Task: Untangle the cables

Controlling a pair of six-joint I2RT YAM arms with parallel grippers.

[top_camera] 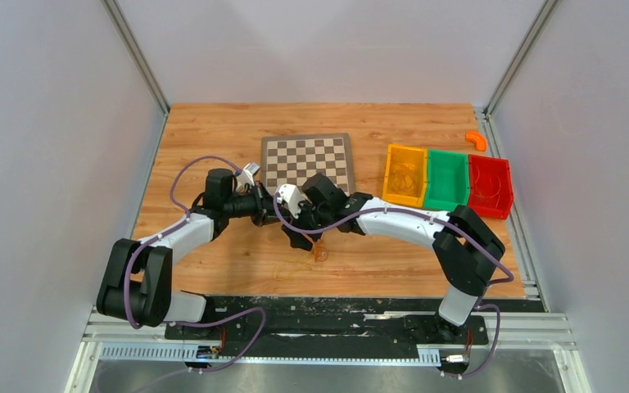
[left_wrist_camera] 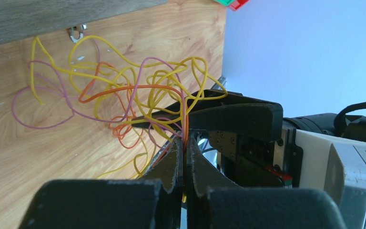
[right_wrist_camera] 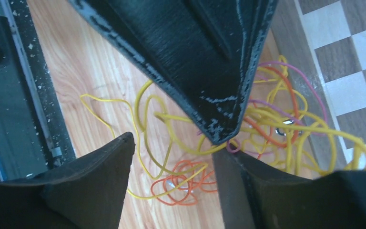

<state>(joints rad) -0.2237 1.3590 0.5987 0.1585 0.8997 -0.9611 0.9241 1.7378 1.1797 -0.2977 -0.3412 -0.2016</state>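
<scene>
The cables (left_wrist_camera: pixel 124 90) are a loose tangle of thin yellow, orange and purple strands, lifted partly off the wooden table. My left gripper (left_wrist_camera: pixel 185 143) is shut on a few orange and yellow strands that run up between its pads. In the right wrist view, the tangle (right_wrist_camera: pixel 271 124) spreads beside the chessboard edge, and an orange coil (right_wrist_camera: pixel 190 183) lies on the wood. My right gripper (right_wrist_camera: pixel 174 148) stands open right above that coil, with the left gripper's fingers (right_wrist_camera: pixel 209 71) just ahead of it. From above, both grippers meet over the tangle (top_camera: pixel 318 250).
A chessboard (top_camera: pixel 307 160) lies behind the grippers. Yellow (top_camera: pixel 404 174), green (top_camera: pixel 447 178) and red (top_camera: pixel 490 185) bins stand in a row at the right, and the yellow bin holds thin strands. A small orange piece (top_camera: pixel 477 139) lies near the far right corner.
</scene>
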